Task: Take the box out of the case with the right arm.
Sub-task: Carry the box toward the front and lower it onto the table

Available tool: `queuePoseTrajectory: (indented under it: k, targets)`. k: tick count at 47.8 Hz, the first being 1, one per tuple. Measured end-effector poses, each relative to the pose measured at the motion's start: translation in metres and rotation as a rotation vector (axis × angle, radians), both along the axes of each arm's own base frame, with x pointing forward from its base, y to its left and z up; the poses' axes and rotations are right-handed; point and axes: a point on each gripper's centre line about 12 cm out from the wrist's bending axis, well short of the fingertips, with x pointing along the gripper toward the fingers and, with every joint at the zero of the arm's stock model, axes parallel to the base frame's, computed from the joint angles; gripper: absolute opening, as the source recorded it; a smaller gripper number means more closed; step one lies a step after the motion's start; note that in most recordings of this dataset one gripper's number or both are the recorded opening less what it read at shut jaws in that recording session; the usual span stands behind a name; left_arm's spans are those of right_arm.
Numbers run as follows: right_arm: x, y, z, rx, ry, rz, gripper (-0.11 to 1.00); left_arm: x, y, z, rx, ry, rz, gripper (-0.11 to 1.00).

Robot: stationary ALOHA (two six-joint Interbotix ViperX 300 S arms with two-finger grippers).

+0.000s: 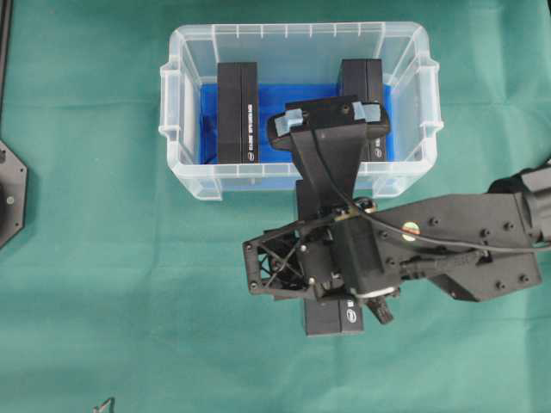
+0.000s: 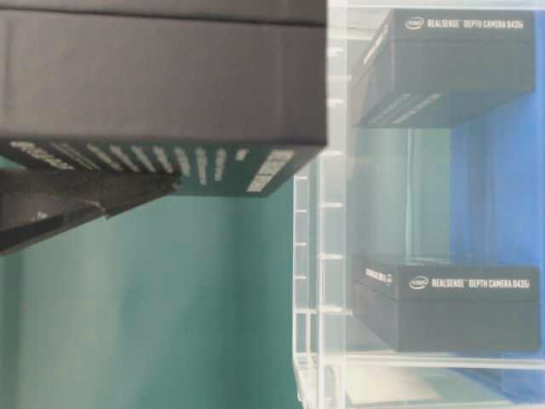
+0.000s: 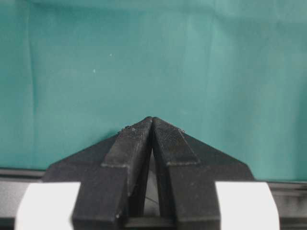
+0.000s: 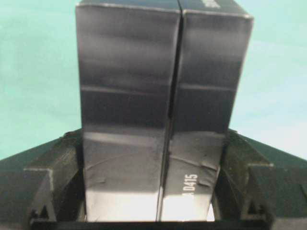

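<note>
My right gripper (image 4: 153, 138) is shut on a black box (image 4: 163, 72), with one finger pressed against each long side. In the overhead view this box (image 1: 331, 317) is outside the case (image 1: 176, 129), over the green cloth in front of its near wall, mostly hidden under the right arm (image 1: 465, 241). The clear case with its blue floor holds two more black boxes, one on the left (image 1: 237, 112) and one on the right (image 1: 368, 79). My left gripper (image 3: 152, 120) is shut and empty above bare green cloth.
Green cloth (image 1: 103, 301) covers the table around the case. A black mount (image 1: 10, 194) sits at the left edge. From table level, the held box (image 2: 162, 77) is close to the lens, left of the case wall (image 2: 311, 281).
</note>
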Motion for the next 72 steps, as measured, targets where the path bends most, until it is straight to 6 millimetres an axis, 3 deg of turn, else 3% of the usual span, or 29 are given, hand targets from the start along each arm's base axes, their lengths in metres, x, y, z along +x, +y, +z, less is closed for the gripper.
queuePoseTrajectory:
  k: [15, 21, 33, 44, 51, 57, 72]
  targets:
    - [0.000, 0.000, -0.001, -0.003, 0.002, -0.007, 0.66, 0.001, 0.000, -0.001, 0.000, 0.003, 0.000, 0.00]
    - [0.000, 0.001, -0.011, 0.001, 0.011, -0.012, 0.66, 0.000, 0.000, 0.000, -0.001, 0.002, 0.001, 0.00]
    - [0.009, 0.006, -0.059, 0.037, -0.009, -0.021, 0.66, 0.001, 0.000, -0.001, 0.000, 0.003, 0.001, 0.00]
    - [0.002, 0.006, -0.121, 0.044, -0.002, -0.065, 0.66, 0.001, 0.000, -0.001, 0.000, 0.003, 0.001, 0.00]
    - [0.002, 0.007, -0.149, 0.070, -0.068, -0.058, 0.66, 0.001, 0.000, -0.001, 0.000, 0.003, 0.001, 0.00]
    - [-0.002, 0.006, -0.161, 0.070, -0.066, -0.055, 0.66, 0.001, 0.000, -0.001, 0.000, 0.003, 0.001, 0.00]
    - [-0.004, 0.004, -0.166, 0.062, -0.059, -0.054, 0.66, 0.001, 0.000, -0.001, 0.000, 0.003, 0.001, 0.00]
